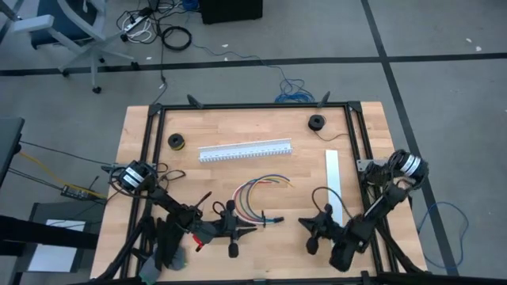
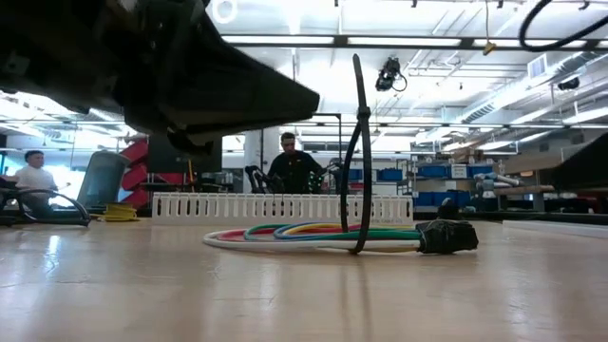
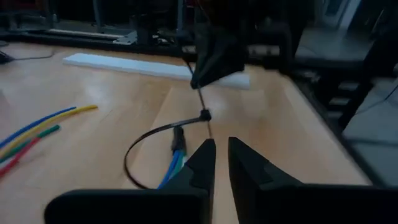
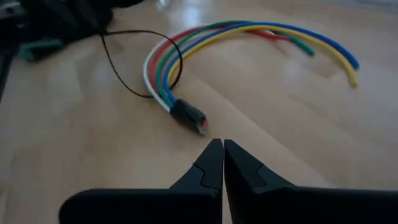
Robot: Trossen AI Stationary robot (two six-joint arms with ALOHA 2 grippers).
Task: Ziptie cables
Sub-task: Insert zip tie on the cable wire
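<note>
The table bears a long white slotted channel and a flat white strip; the cables curve near its middle, just in front of the channel, bunched at a dark plug; a black ziptie loops around them near that plug, its tail upright; the left gripper hangs just beside the plug, fingers narrowly parted, holding nothing; the right gripper waits nearby, fingers together, empty.
</note>
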